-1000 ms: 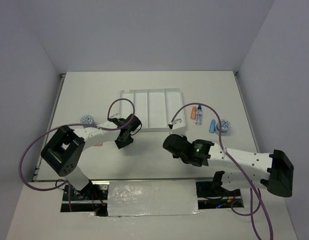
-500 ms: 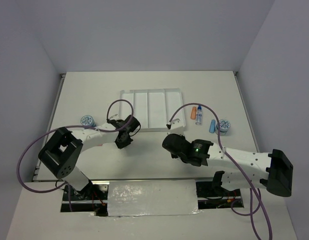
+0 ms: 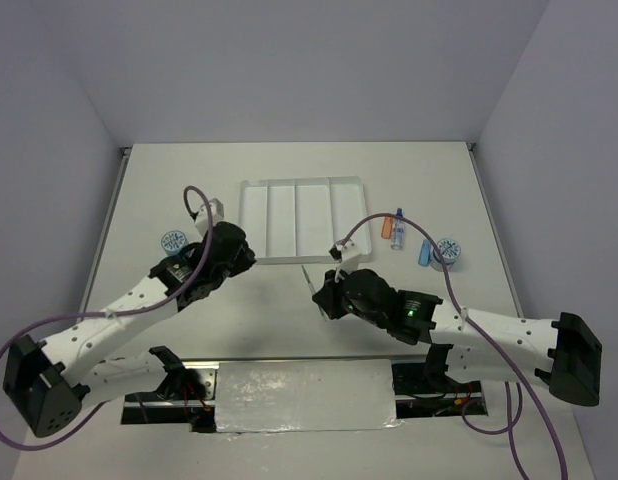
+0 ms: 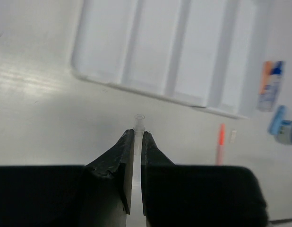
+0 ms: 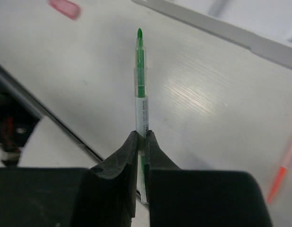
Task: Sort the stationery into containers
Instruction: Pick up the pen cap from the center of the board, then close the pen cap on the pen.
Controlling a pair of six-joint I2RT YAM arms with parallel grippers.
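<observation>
Left gripper [image 4: 138,134] pinched shut on a thin clear plastic tube [image 4: 139,119], ridged white tray [image 4: 155,42] just ahead; right gripper [image 5: 141,135] clamps a slim green pen [image 5: 140,71] with a clear barrel, over the glossy counter [image 5: 207,104].

No word, brand or number can be read anywhere. The thin green pen [image 5: 140,71] carries a narrow white paper label [image 5: 143,113] wrapped round its barrel; the label is printed with tiny dark lines, too small and soft to make out as letters or digits. The small clear blue-capped bottle [image 3: 398,232] is too small in the top view, and too blurred in the left wrist view, for any print on it to be told. The left round blue-white roll [image 3: 172,240] and the right round blue-white roll [image 3: 449,250] each show a blue pattern on a white face; no letters can be told in it.
</observation>
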